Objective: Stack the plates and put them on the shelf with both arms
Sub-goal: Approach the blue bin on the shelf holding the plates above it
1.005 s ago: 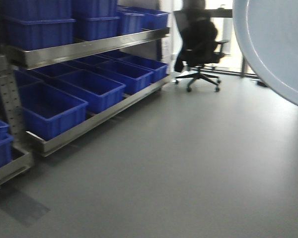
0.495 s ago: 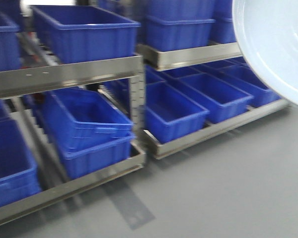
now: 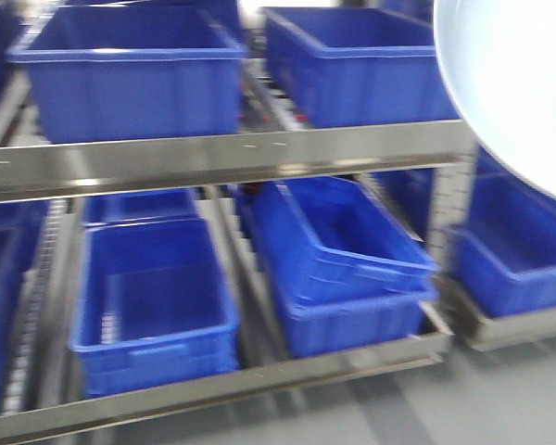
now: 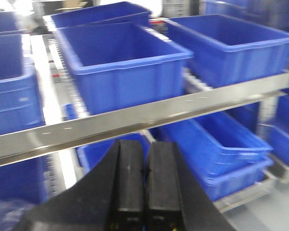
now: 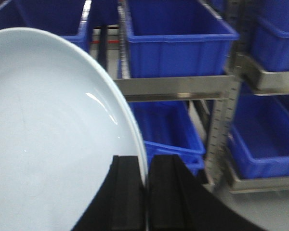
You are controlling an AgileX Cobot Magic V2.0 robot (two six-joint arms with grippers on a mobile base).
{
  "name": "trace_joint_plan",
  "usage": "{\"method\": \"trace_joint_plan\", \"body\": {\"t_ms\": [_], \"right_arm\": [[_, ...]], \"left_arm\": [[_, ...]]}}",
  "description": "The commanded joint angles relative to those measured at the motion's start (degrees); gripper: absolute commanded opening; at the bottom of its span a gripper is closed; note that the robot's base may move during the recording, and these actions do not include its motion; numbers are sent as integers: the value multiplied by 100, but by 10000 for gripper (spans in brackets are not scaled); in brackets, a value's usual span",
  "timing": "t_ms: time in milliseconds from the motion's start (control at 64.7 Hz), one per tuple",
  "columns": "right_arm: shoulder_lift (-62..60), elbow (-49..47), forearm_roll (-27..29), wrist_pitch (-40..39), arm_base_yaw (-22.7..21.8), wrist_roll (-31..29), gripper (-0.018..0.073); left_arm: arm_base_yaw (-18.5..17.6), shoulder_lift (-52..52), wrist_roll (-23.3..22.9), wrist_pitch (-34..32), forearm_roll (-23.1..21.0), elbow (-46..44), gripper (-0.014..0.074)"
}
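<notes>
A large pale bluish-white plate (image 5: 48, 134) fills the left of the right wrist view, held upright on edge. My right gripper (image 5: 147, 160) is shut on its rim, one finger on each side. The same plate (image 3: 519, 83) covers the top right corner of the front view. My left gripper (image 4: 145, 144) is shut with nothing between its black fingers, and it hangs in front of the shelf. The shelf's steel front rail (image 3: 213, 159) runs across the front view, and the rail (image 4: 135, 122) also crosses the left wrist view just above the left fingers.
Blue plastic crates (image 3: 139, 79) fill the shelf's upper tier, and more crates (image 3: 347, 269) sit on the lower tier. A perforated steel upright (image 5: 221, 125) stands right of the held plate. Grey floor (image 3: 519, 389) shows at the bottom right.
The front view has swung left along the rack: the office chair and open floor are gone, and the shelf now fills the frame head-on. The plate keeps its place in the view.
</notes>
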Motion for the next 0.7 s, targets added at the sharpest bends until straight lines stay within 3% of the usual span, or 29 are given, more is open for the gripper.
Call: {"method": "trace_joint_plan", "body": {"t_ms": [0, 680], "right_arm": [[40, -169, -11, -578, -28, 8, 52], [40, -169, -11, -578, -28, 8, 52]], "left_arm": [[-5, 59, -25, -527, -64, -177, 82], [-5, 59, -25, -527, -64, -177, 82]]}}
